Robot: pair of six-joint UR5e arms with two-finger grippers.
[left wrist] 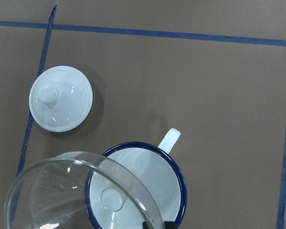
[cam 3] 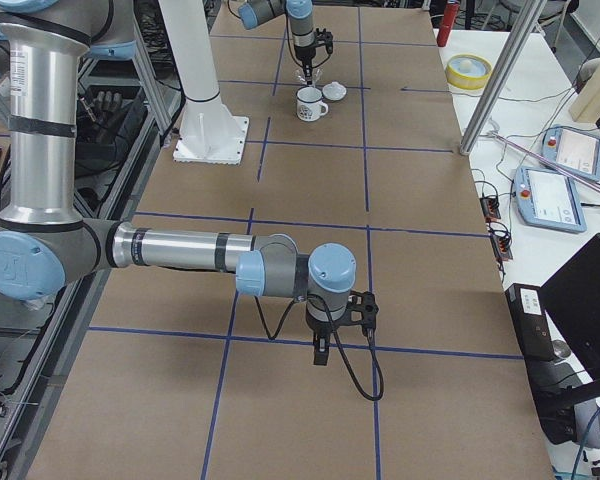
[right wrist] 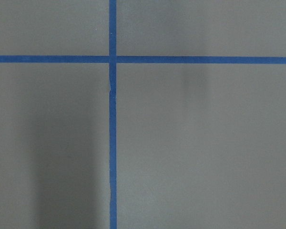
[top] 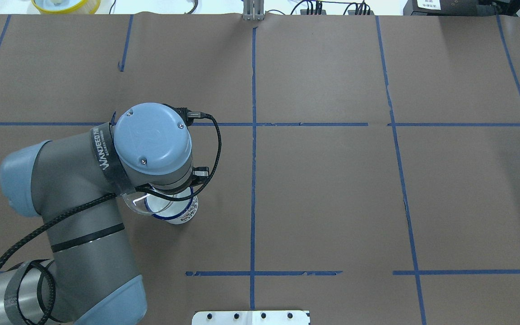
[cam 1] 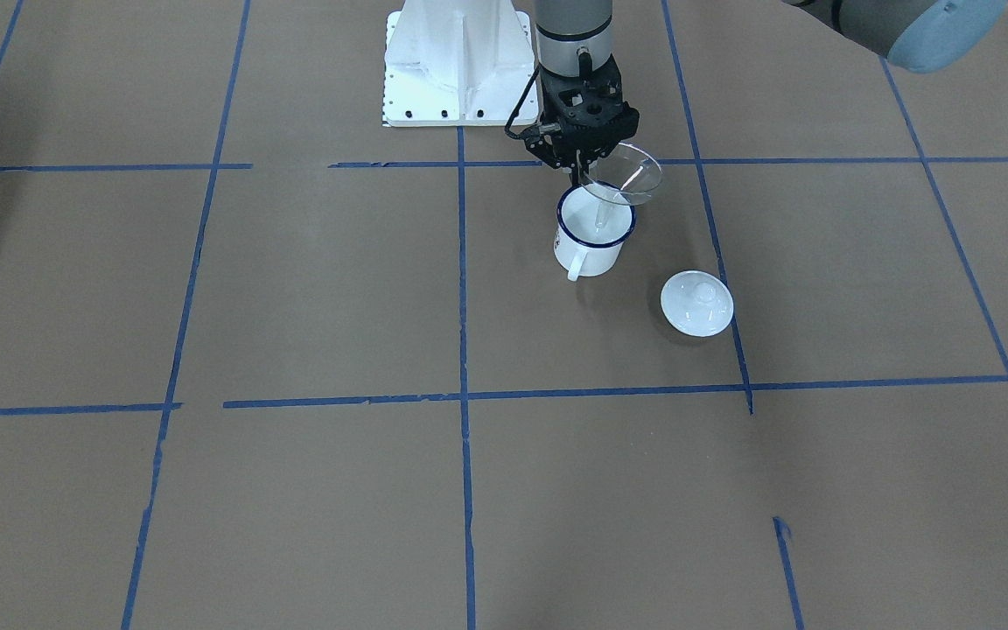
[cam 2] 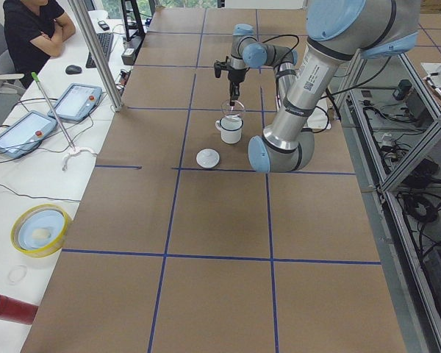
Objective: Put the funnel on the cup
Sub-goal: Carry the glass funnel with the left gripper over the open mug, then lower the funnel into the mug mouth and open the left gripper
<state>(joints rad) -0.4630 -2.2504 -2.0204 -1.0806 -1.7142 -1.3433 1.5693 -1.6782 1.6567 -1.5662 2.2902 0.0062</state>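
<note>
The white cup (cam 1: 593, 234) with a dark blue rim stands upright on the table, its handle towards the front-facing camera. My left gripper (cam 1: 584, 169) is straight above its far rim, shut on the rim of the clear funnel (cam 1: 622, 175). The funnel hangs tilted, its spout down inside the cup's mouth and its cone above and off to one side of the rim. In the left wrist view the funnel (left wrist: 76, 191) overlaps the cup (left wrist: 148, 181). My right gripper (cam 3: 320, 345) hovers low over bare table far away; I cannot tell whether it is open or shut.
A round white knobbed lid (cam 1: 696, 304) lies on the table close to the cup, also in the left wrist view (left wrist: 60, 98). The robot's white base plate (cam 1: 456, 66) is just behind the cup. Blue tape lines grid the brown table.
</note>
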